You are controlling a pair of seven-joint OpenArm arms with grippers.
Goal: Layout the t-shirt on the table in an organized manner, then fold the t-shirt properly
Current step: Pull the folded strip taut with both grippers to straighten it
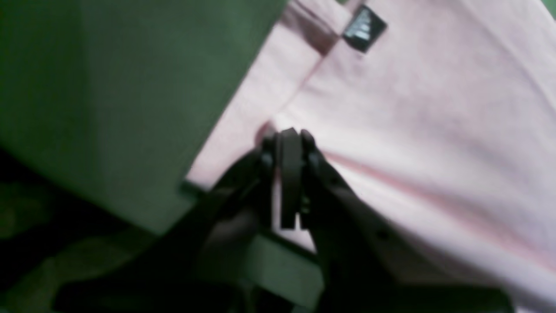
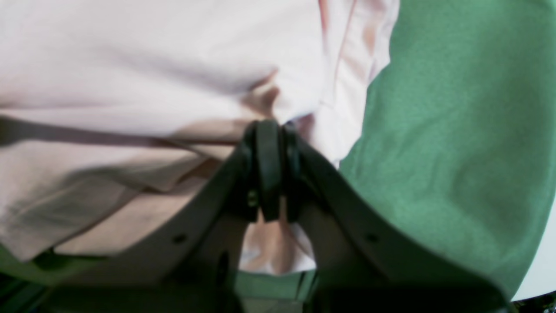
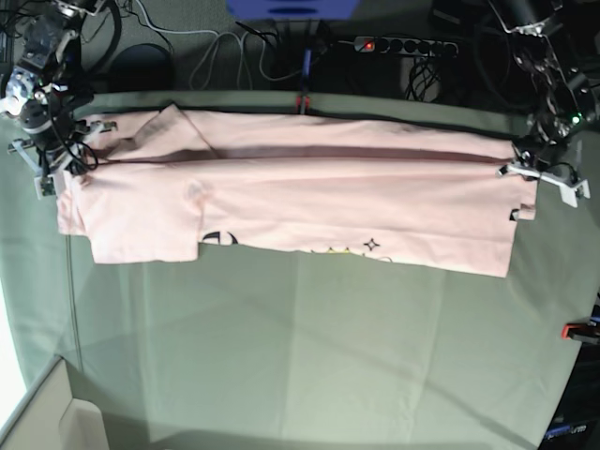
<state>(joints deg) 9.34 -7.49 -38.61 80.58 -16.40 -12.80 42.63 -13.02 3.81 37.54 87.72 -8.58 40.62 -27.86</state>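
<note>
The pale pink t-shirt (image 3: 309, 202) lies stretched sideways across the far part of the grey-green table (image 3: 300, 356), doubled lengthwise, with bits of black print showing at its near edge. My left gripper (image 3: 527, 169) is at the shirt's right end in the base view. In the left wrist view the left gripper (image 1: 289, 135) is shut on a fold of the shirt (image 1: 412, 108) near a black label (image 1: 365, 28). My right gripper (image 3: 70, 173) is at the sleeve end. In the right wrist view the right gripper (image 2: 269, 126) is shut on bunched shirt fabric (image 2: 152, 65).
A red clamp (image 3: 302, 98) sits at the table's far edge and another (image 3: 577, 330) at its right edge. A power strip (image 3: 403, 45) and cables lie behind the table. A white box corner (image 3: 56, 422) is at the near left.
</note>
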